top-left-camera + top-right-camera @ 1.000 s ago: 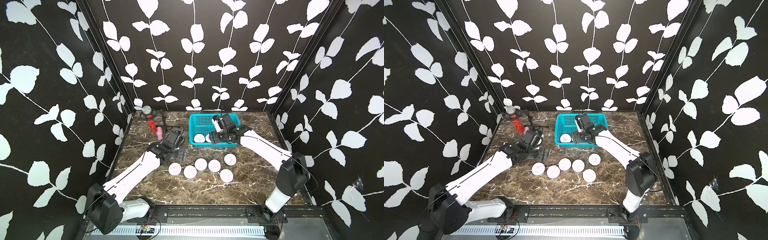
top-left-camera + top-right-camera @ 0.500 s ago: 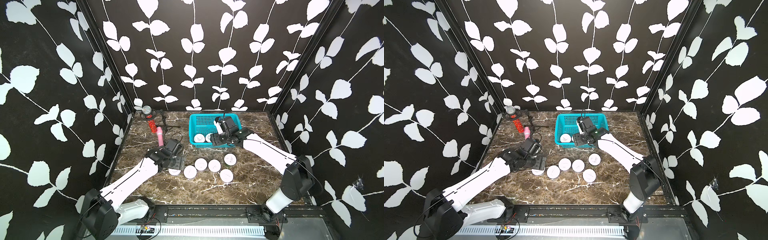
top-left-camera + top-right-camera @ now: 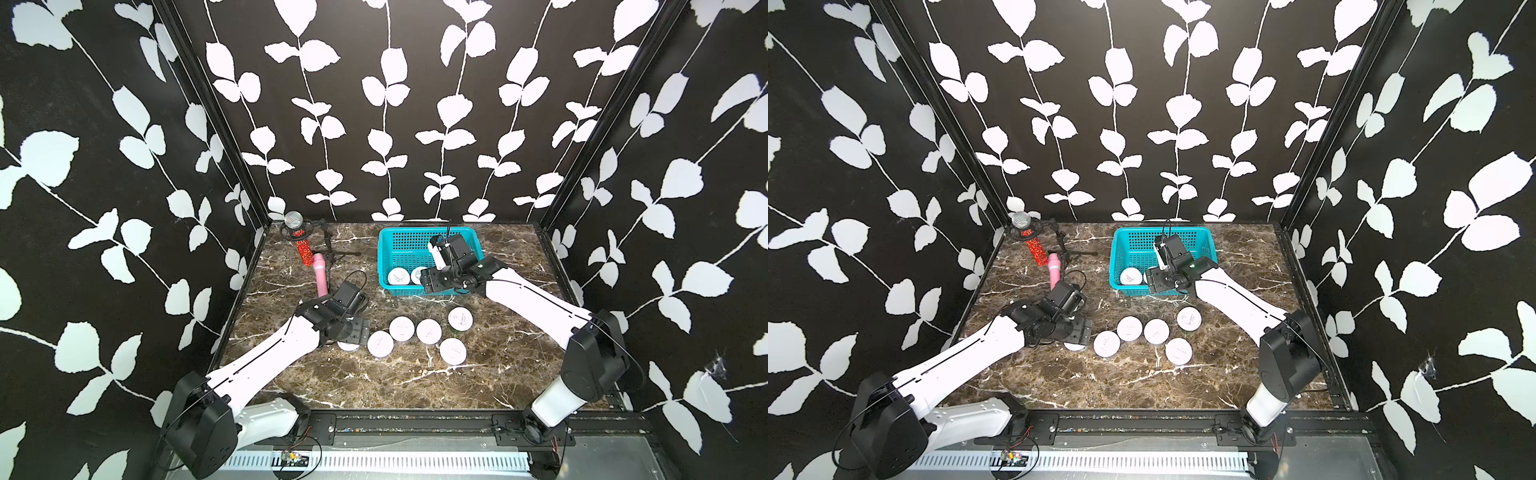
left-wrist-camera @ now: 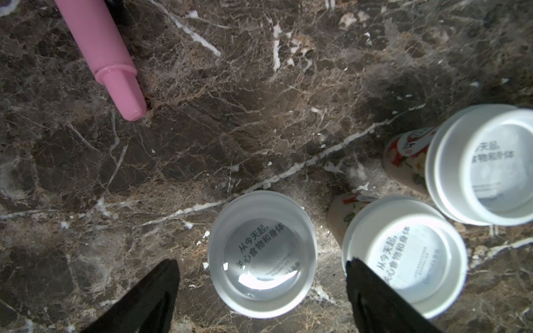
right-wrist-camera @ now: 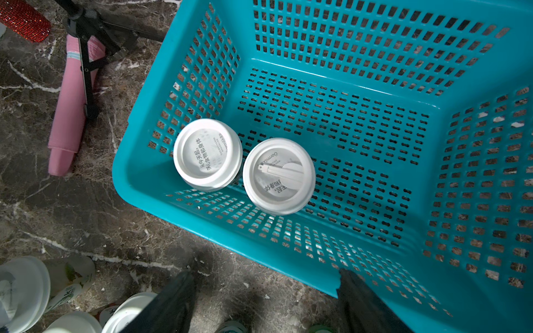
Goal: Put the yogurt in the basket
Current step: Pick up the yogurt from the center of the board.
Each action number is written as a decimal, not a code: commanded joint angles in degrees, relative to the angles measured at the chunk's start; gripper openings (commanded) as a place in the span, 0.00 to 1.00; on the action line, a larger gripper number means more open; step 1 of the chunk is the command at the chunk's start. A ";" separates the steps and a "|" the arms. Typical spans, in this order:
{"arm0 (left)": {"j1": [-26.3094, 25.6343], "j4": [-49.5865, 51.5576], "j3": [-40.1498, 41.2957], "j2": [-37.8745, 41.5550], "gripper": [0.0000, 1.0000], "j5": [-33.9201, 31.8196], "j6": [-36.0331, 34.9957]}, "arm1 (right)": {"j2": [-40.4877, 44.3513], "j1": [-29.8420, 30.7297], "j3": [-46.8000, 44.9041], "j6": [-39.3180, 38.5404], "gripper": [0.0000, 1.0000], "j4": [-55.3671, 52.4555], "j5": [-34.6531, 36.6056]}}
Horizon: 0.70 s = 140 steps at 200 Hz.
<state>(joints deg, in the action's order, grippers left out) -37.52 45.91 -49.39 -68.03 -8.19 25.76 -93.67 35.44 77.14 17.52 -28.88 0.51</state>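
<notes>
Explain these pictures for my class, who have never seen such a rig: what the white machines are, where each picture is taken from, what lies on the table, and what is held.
The white machines are two robot arms, a left arm and a right arm, each ending in a two-fingered gripper. Two pictures come from one camera head above, looking down; the other two come from cameras on the wrists, looking past the black fingers. On the marble table stands a turquoise basket holding two yogurt cups. Six more yogurt cups stand outside it; the open left gripper hangs over one. A pink microphone and a red glitter microphone sit at the side. The right gripper, open too, hangs over the basket's near edge. Nothing is held.
</notes>
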 commanded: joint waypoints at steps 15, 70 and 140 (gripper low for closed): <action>-0.45 0.06 0.86 -0.63 0.88 -1.29 0.22 | 1.46 -0.25 -1.14 0.24 0.80 1.36 -0.13; -0.53 -0.03 1.01 -1.56 0.83 -0.02 -0.46 | 1.46 -0.33 -0.97 -0.10 0.80 1.30 0.49; -0.83 0.59 1.20 -1.91 0.80 0.89 -0.82 | 1.45 -0.28 -1.20 -0.10 0.80 1.29 0.54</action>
<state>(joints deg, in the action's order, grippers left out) -37.87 45.91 -49.19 -69.80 -7.94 25.52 -93.67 35.44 77.14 17.52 -28.88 0.43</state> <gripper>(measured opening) 0.809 0.799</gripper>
